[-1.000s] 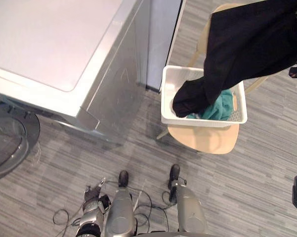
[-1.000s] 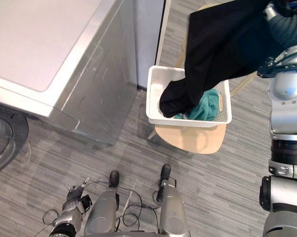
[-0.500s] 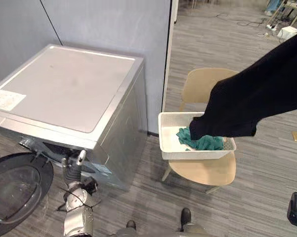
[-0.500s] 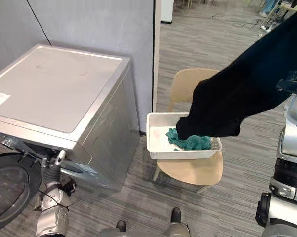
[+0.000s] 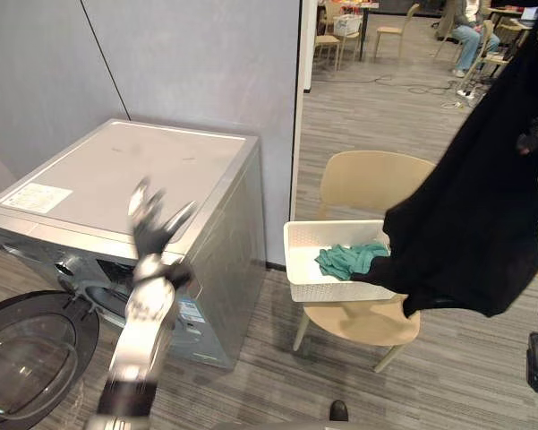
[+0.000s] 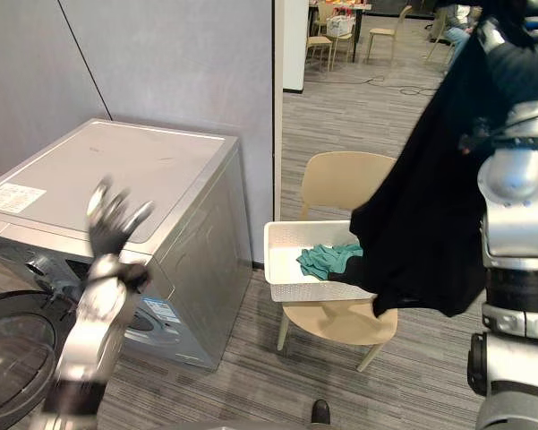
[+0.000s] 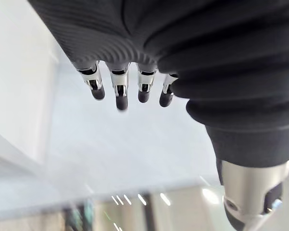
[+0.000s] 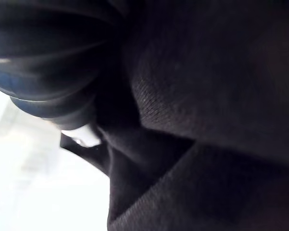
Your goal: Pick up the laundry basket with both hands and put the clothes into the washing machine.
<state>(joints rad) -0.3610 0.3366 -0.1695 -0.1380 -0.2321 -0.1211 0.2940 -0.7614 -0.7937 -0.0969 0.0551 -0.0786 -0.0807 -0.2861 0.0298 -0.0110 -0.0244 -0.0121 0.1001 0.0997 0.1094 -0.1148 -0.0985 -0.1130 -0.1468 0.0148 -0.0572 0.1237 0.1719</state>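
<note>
Left wrist view: left hand, fingers straight and spread, holding nothing; raised in front of washer. Right hand buried in black garment; grip cannot be told. Garment hangs, lower part overlapping basket's right end. Basket on chair, teal cloth inside. Washer door open.

Count as I see it from the controls:

- Washing machines: one, just behind my left hand. Its one round door stands open below that hand.
- Laundry baskets: one, well off to the hand's right.
- Chairs bearing it: one.
- Garments: two. One teal garment lies in the basket, and one black garment hangs in front of its right end.
- Persons: one, seated far off.
</note>
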